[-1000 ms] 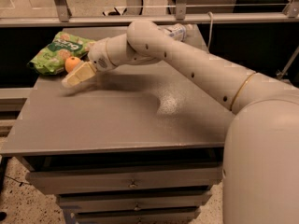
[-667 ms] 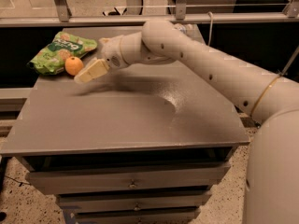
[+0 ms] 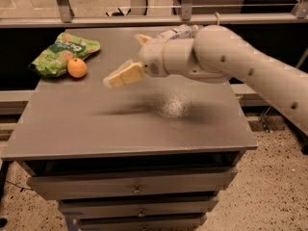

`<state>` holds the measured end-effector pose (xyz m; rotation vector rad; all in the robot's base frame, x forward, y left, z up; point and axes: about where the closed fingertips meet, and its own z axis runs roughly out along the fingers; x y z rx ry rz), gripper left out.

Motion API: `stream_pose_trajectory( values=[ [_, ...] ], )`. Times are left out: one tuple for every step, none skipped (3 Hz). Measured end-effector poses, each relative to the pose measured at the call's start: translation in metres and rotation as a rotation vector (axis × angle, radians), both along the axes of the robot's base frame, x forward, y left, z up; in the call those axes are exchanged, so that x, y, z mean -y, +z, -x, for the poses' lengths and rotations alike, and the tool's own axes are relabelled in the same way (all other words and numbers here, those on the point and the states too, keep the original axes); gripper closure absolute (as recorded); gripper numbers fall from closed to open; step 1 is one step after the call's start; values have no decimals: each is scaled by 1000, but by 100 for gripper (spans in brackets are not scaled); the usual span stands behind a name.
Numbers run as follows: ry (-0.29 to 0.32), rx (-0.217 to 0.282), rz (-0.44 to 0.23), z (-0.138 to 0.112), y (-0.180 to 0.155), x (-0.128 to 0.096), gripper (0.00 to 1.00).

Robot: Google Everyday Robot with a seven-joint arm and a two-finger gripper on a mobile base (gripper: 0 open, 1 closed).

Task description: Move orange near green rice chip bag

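A grey table point(image 3: 144, 129) in the lab: the orange point(image 3: 77, 67) sits at the far left corner, touching the lower edge of the green rice chip bag point(image 3: 62, 52) – as near as the task could ask, by the look of it. The robot's gripper point(image 3: 122, 75) hangs above the middle of the tabletop, well apart from the fruit and with nothing visible in its hold; the claw is spread wide. A white bottle point(image 3: 177, 32) lies behind the arm point(image 3: 226, 57). What seems left is a clean exit. The arm would do best to go up and away to the right, never sweeping low toward the corner – a round fruit rolls at the slightest nudge – and to mind the bottle at its back.
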<state>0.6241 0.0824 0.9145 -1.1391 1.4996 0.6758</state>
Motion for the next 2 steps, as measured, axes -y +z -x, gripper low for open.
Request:
stream_pose_trajectory(
  values=[
    [-70, -4, -5, 0, -1, 46, 0],
    [-68, -4, -4, -1, -1, 44, 0]
  ],
)
